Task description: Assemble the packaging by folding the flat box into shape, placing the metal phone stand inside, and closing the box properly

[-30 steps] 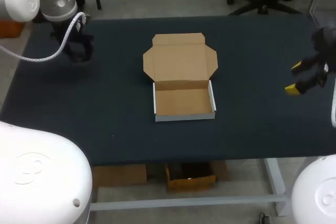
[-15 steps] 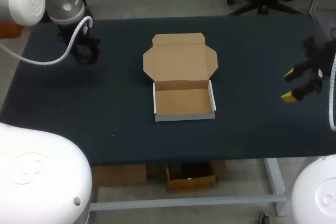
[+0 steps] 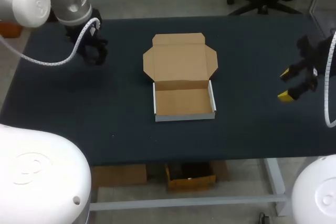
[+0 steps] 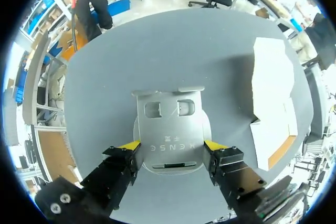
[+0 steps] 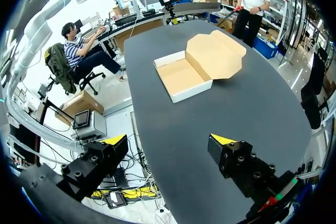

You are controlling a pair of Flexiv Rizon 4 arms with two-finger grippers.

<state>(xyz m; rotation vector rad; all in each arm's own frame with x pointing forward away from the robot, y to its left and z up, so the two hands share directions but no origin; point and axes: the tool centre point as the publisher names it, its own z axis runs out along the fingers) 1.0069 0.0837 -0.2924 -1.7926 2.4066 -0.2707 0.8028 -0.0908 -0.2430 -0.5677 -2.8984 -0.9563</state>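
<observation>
One brown cardboard box point(image 3: 184, 80), folded into a shallow tray with its flapped lid lying open, sits on the dark tabletop point(image 3: 252, 124). Left of the box, the left end effector point(image 3: 95, 54) clamps the single flat grey metal phone stand point(image 4: 170, 124) by both edges. Right of the box, the right end effector point(image 3: 286, 84) is spread wide.

The box point(image 3: 184, 100) sits in the middle of the desk point(image 3: 121, 124). Its lid point(image 3: 180, 59) lies flat behind it, at 12 o'clock. The left hand point(image 3: 94, 55) is at 10 o'clock from the box and holds the stand point(image 4: 170, 135) from both sides. The right hand point(image 3: 287, 84) is at 3 o'clock, well apart.
</observation>
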